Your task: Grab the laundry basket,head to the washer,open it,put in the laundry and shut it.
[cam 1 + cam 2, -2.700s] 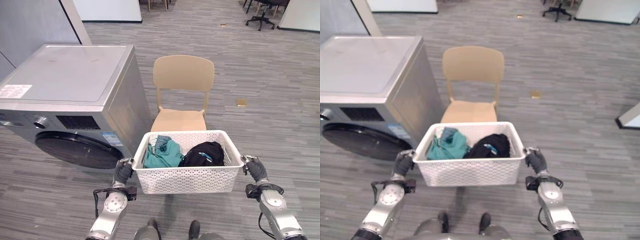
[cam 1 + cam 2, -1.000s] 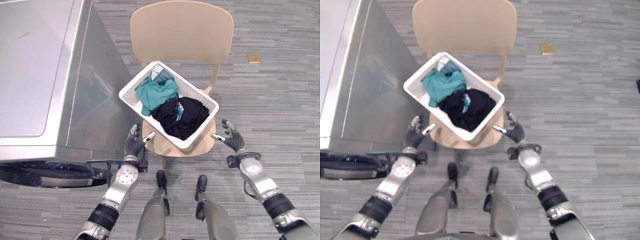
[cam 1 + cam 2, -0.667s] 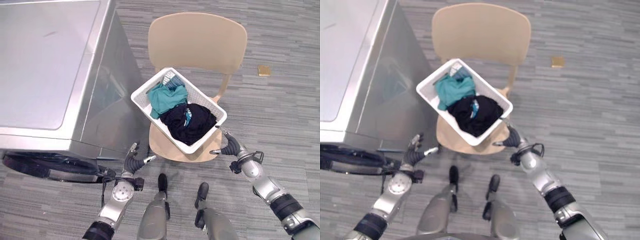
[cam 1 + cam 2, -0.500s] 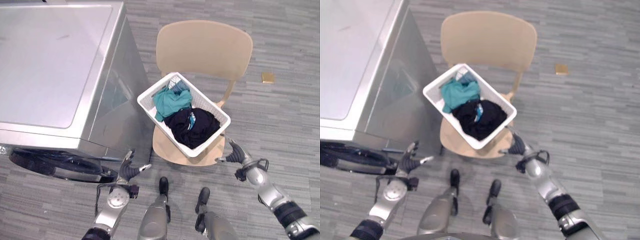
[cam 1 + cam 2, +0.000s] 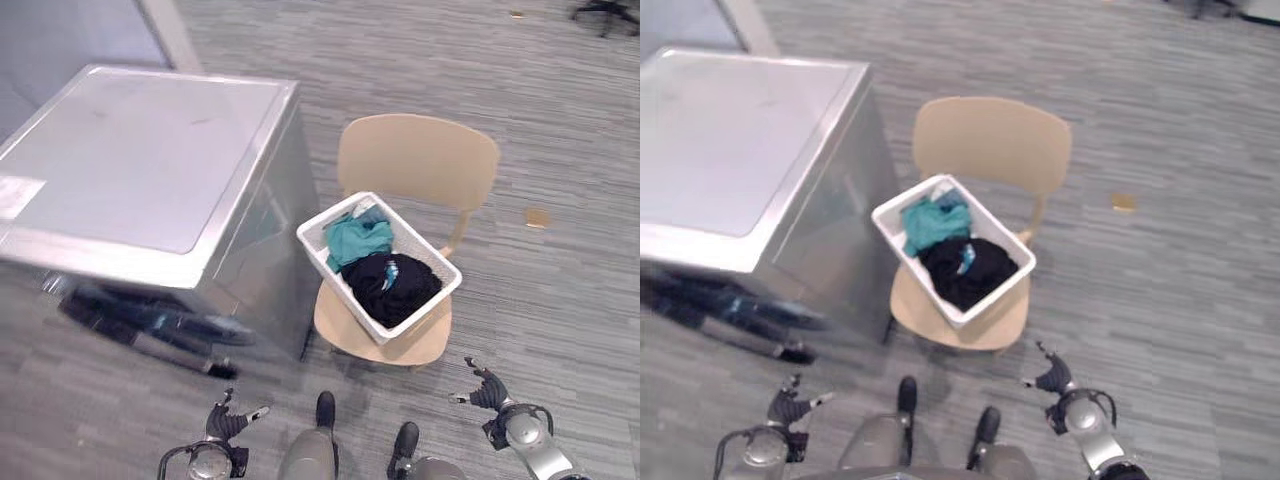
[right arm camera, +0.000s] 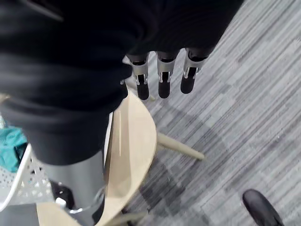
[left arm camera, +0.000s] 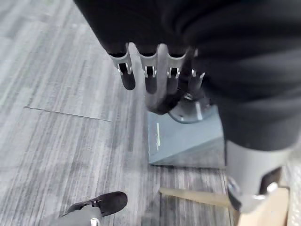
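- The white perforated plastic laundry basket (image 5: 380, 270) sits on the seat of a beige moulded plastic chair (image 5: 417, 165), turned at an angle so one corner points toward the chair's front edge and another toward its backrest.
- Inside the basket, a crumpled teal garment (image 5: 358, 238) fills the end nearer the backrest, and a bunched black garment (image 5: 392, 285) fills the end nearer the seat's front edge; the two touch in the middle.
- The silver-grey front-loading washing machine (image 5: 150, 190) stands on the grey striped carpet floor (image 5: 560, 300) just beside the chair, on the robot's left. Its dark round door (image 5: 150, 320) faces the robot and looks blurred.
- The left hand (image 5: 232, 421) hangs low over the floor near the washer's front corner, well apart from the basket. The left wrist view shows its fingers (image 7: 148, 70) straight and relaxed, holding nothing.
- The right hand (image 5: 483, 390) hovers over the floor in front of the chair's front right edge, clear of the basket. In the right wrist view its fingers (image 6: 162, 75) are extended and empty, with the chair seat's edge past them.
- A small tan square object (image 5: 537, 217) lies on the floor to the chair's right.
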You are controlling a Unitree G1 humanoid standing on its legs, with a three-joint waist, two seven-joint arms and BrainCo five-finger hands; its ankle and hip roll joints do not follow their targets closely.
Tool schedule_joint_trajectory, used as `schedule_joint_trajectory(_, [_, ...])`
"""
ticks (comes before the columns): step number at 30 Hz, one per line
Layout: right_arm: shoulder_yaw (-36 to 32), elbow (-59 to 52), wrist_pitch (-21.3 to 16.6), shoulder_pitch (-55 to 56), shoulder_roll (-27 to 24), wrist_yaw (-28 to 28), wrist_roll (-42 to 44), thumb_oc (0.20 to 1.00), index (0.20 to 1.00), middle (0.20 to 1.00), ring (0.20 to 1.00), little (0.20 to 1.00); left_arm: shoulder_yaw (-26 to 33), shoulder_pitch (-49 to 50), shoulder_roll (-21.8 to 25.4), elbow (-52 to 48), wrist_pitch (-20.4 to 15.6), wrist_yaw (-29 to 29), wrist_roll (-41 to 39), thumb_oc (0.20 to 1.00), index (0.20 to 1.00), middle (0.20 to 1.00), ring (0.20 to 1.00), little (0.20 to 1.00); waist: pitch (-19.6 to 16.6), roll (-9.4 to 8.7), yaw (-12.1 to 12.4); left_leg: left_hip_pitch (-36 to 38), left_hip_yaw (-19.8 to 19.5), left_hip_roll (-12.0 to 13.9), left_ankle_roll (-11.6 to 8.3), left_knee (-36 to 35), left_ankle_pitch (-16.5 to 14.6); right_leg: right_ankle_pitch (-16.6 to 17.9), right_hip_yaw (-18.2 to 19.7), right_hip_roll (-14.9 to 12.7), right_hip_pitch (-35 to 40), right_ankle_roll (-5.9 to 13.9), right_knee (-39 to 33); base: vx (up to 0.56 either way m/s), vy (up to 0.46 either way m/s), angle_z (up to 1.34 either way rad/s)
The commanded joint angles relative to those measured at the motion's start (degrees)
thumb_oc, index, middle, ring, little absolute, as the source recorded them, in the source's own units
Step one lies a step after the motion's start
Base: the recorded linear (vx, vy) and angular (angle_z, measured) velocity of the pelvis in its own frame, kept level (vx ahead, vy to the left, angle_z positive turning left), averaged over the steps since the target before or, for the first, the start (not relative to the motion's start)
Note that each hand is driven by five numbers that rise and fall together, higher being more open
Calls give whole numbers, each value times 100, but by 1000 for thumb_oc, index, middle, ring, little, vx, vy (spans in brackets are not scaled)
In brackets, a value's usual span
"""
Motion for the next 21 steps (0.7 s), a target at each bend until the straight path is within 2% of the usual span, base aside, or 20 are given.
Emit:
schedule_joint_trajectory(1, [135, -147, -82, -259, -43, -69, 316, 1000, 1000, 1000, 1000, 1000, 70, -90, 130, -56, -69, 189, -134, 1000, 1000, 1000, 1000, 1000, 56, -196, 82, -71, 488, 229, 241, 985, -1256, -903, 82, -430, -306, 328, 797, -36, 125, 49])
schedule_joint_trajectory(3, [135, -120, -66, -285, 25, -59, 373, 1000, 1000, 1000, 1000, 1000, 40, -158, 81, 28, -48, 208, -161, 1000, 1000, 1000, 1000, 1000, 24, -240, 12, 61, 490, 457, 225, 1020, -1327, -871, -121, -586, -256, 354, 827, 28, 196, 91])
schedule_joint_trajectory(4, [130, -102, -52, -263, 62, -60, 367, 1000, 1000, 1000, 1000, 1000, 21, -197, 27, 64, -44, 233, -208, 1000, 1000, 1000, 1000, 1000, -28, -267, -70, 239, 638, 795, 180, 958, -1273, -828, -358, -772, -182, 393, 855, 21, 291, 122])
schedule_joint_trajectory(6, [101, -33, -25, -249, 91, -77, 348, 1000, 1000, 1000, 1000, 1000, -20, -213, -6, 80, -34, 226, -204, 1000, 1000, 1000, 1000, 1000, -131, -241, -186, 470, 997, 1109, 82, 729, -1152, -769, -657, -946, -93, 489, 867, 60, 431, 132])
schedule_joint_trajectory(7, [67, 34, 31, -219, 141, -38, 349, 1000, 1000, 1000, 1000, 1000, -76, -218, -12, 57, -13, 187, -149, 1000, 1000, 1000, 1000, 1000, -248, -183, -232, 590, 1214, 1095, 59, 468, -1126, -672, -835, -1079, -9, 582, 891, 143, 632, 124])
schedule_joint_trajectory(9, [70, 33, 48, -316, 255, -70, 382, 1000, 1000, 1000, 1000, 1000, -120, -257, 48, 145, -12, 185, -57, 1000, 1000, 1000, 1000, 1000, -296, -255, -222, 559, 1030, 745, 178, 440, -1338, -476, -752, -1382, -69, 704, 1076, 122, 521, 79])
schedule_joint_trajectory(10, [70, 35, 48, -321, 262, -71, 381, 1000, 1000, 1000, 1000, 1000, -119, -263, 52, 150, -14, 185, -56, 1000, 1000, 1000, 1000, 1000, -292, -269, -223, 557, 1032, 727, 192, 447, -1349, -476, -749, -1406, -75, 718, 1090, 50, 368, 89])
schedule_joint_trajectory(12, [172, -11, 80, -419, 415, -19, 342, 1000, 1000, 1000, 1000, 1000, -59, -301, 249, 145, 13, 175, 96, 1000, 1000, 1000, 1000, 1000, -221, -397, -123, 539, 924, 392, 446, 508, -1637, -427, -577, -1691, -265, 777, 1588, 41, 382, 72])
schedule_joint_trajectory(13, [274, -71, 82, -497, 497, -7, 346, 1000, 1000, 1000, 1000, 1000, -32, -333, 355, 196, 22, 206, 167, 1000, 1000, 1000, 1000, 1000, -169, -413, -87, 572, 897, 279, 546, 473, -1670, -436, -308, -1674, -472, 792, 1954, 60, 310, 34])
schedule_joint_trajectory(14, [329, -170, 65, -504, 550, 9, 395, 1000, 1000, 1000, 1000, 1000, -41, -323, 385, 168, 30, 232, 197, 1000, 1000, 1000, 1000, 1000, -145, -405, -122, 667, 860, 181, 583, 339, -1634, -538, 64, -1437, -671, 729, 2136, 23, 343, 30])
schedule_joint_trajectory(15, [441, -300, 33, -550, 573, 35, 477, 1000, 1000, 1000, 1000, 1000, -33, -287, 391, 82, 3, 256, 194, 1000, 1000, 1000, 1000, 1000, -130, -363, -173, 742, 809, 2, 680, 121, -1460, -609, 445, -922, -894, 670, 2037, 16, 247, 13])
schedule_joint_trajectory(17, [610, -356, -17, -634, 599, 64, 555, 1000, 1000, 1000, 1000, 1000, -72, -288, 379, 161, -1, 255, 192, 1000, 1000, 1000, 1000, 1000, -118, -357, -159, 808, 727, -144, 702, -12, -1410, -768, 500, -563, -825, 577, 1767, 13, 119, 27])
schedule_joint_trajectory(18, [692, -405, 20, -752, 691, 164, 617, 1000, 1000, 1000, 1000, 1000, -14, -220, 371, 105, -44, 250, 147, 1000, 1000, 1000, 1000, 1000, -124, -360, -51, 819, 667, -197, 699, 0, -1411, -768, 350, -599, -762, 573, 1696, 12, -1, 63])
schedule_joint_trajectory(19, [834, -532, -54, -808, 715, 147, 633, 1000, 1000, 1000, 1000, 1000, -108, -224, 307, 128, -50, 246, 206, 1000, 1000, 1000, 1000, 1000, -191, -378, -32, 741, 511, -266, 688, -60, -1339, -842, 387, -469, -647, 514, 1410, 23, -23, 71])
schedule_joint_trajectory(20, [872, -595, -45, -870, 726, 160, 646, 1000, 1000, 1000, 1000, 1000, -90, -193, 242, 116, -50, 246, 187, 1000, 1000, 1000, 1000, 1000, -248, -374, -1, 774, 496, -297, 660, -131, -1317, -762, 455, -406, -578, 561, 1202, 45, -39, 81])
schedule_joint_trajectory(21, [890, -595, -47, -913, 739, 135, 674, 1000, 1000, 1000, 1000, 1000, -49, -152, 220, 156, -58, 259, 139, 1000, 1000, 1000, 1000, 1000, -301, -347, 49, 803, 528, -302, 637, -185, -1299, -683, 337, -420, -495, 593, 1062, 71, -18, 84])
